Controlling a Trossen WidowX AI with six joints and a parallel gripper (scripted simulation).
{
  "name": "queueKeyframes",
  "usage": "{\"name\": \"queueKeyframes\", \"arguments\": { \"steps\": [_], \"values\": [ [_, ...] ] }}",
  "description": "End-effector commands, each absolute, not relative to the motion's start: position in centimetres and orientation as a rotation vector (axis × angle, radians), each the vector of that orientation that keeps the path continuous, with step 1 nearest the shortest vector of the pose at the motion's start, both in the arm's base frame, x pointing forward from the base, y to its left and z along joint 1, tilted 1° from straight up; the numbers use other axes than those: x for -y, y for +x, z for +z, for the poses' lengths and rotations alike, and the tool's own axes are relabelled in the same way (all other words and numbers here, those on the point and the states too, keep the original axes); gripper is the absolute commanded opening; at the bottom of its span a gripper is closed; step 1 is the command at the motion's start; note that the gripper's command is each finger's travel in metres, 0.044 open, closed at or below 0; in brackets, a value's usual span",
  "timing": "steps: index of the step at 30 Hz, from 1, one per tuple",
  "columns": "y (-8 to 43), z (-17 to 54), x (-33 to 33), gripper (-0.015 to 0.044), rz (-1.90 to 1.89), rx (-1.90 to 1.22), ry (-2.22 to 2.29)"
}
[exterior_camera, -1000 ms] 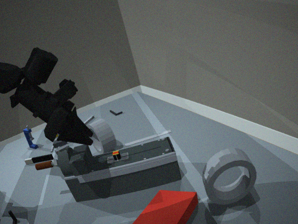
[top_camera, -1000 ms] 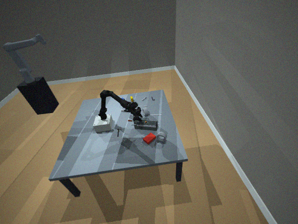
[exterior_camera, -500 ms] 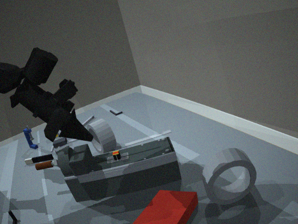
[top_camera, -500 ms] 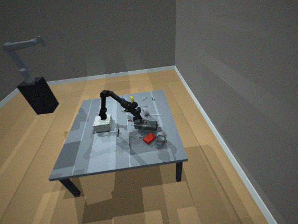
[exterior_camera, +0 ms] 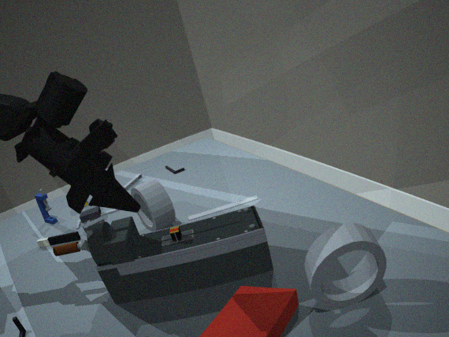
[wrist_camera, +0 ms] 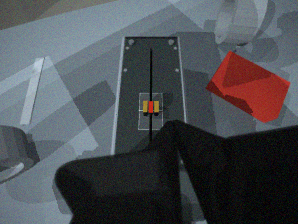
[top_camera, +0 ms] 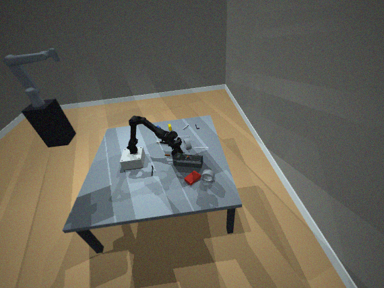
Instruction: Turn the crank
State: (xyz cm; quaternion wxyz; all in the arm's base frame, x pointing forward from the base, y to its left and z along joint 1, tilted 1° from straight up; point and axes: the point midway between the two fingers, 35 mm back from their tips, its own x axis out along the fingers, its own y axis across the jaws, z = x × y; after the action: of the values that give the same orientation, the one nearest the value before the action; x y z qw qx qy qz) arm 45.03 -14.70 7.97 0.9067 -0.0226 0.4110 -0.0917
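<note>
The dark machine [top_camera: 187, 162] [exterior_camera: 220, 265] [wrist_camera: 135, 82] stands on the table. Its red pointer [exterior_camera: 174, 230] [wrist_camera: 151, 107] sits between two brass marks, the left mark [wrist_camera: 145, 106] and the right mark [wrist_camera: 156, 106]; in the wrist view the three look level, though a tiny offset is too small to tell. The crank's orange-brown handle [top_camera: 167, 155] [exterior_camera: 66, 249] sticks out at the machine's housing end, low beside a black bar. My gripper [top_camera: 178, 152] [exterior_camera: 136, 209] is shut and empty, above the housing end and apart from the handle. In the wrist view its fingers hide that end.
A red block [top_camera: 192, 178] [exterior_camera: 252, 315] [wrist_camera: 252, 90] and a grey ring [top_camera: 207, 175] [exterior_camera: 311, 272] lie on one side of the machine. Another grey ring [top_camera: 188, 144] [exterior_camera: 163, 205] stands close on the other side. A blue piece [exterior_camera: 44, 209] and a yellow block [top_camera: 170, 127] stand farther back.
</note>
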Motion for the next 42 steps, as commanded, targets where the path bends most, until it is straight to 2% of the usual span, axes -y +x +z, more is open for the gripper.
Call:
{"name": "queueKeyframes", "arguments": {
  "steps": [1,3,20,21,38,42],
  "values": [
    [45.03,7.97,14.7,0.0,-0.189,-0.849,-0.047],
    [45.03,7.97,14.7,0.0,-0.189,-0.849,-0.047],
    [45.03,7.97,14.7,0.044,-0.189,-0.849,-0.047],
    [45.03,7.97,14.7,0.044,-0.189,-0.849,-0.047],
    [45.03,7.97,14.7,0.0,-0.189,-0.849,-0.047],
    [45.03,7.97,14.7,0.0,-0.189,-0.849,-0.047]
  ]
}}
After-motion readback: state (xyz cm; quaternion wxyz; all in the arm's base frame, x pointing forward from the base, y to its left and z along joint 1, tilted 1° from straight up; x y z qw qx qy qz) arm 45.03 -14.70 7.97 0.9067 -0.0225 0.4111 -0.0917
